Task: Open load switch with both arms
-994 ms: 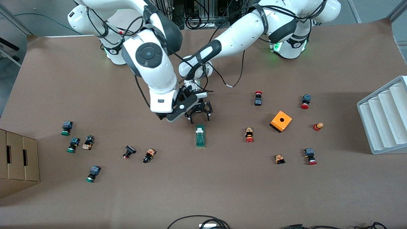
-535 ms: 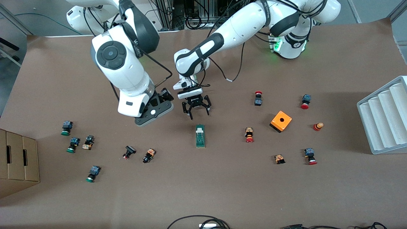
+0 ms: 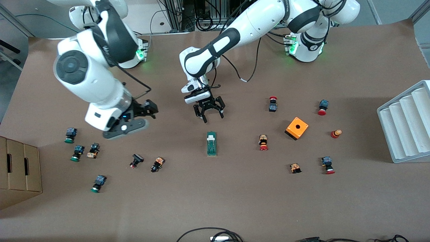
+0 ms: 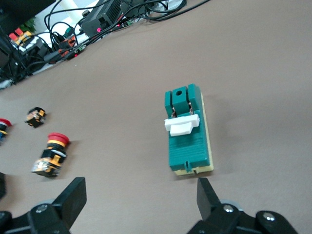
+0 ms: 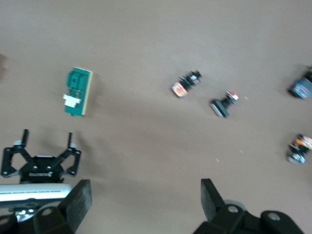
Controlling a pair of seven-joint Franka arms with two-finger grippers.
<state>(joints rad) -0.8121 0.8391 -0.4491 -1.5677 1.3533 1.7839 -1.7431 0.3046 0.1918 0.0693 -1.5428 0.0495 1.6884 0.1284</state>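
The load switch (image 3: 211,144) is a narrow green block with a white sliding piece near one end, and it lies flat mid-table. It also shows in the left wrist view (image 4: 187,131) and the right wrist view (image 5: 78,91). My left gripper (image 3: 211,117) hangs open over bare table just off the switch's white-piece end, with nothing between its fingers (image 4: 140,192). My right gripper (image 3: 149,109) is open and empty too (image 5: 144,195). It is up over bare table toward the right arm's end, well apart from the switch.
An orange box with a hole (image 3: 297,128) and several small red push-buttons (image 3: 263,142) lie toward the left arm's end. Green and black push-buttons (image 3: 77,153) lie toward the right arm's end, beside a cardboard box (image 3: 20,171). A white ridged rack (image 3: 406,121) stands at the table's edge.
The right arm has swung away from above the switch toward its own end of the table. The left gripper has drawn back a little from the switch. Both stay open.
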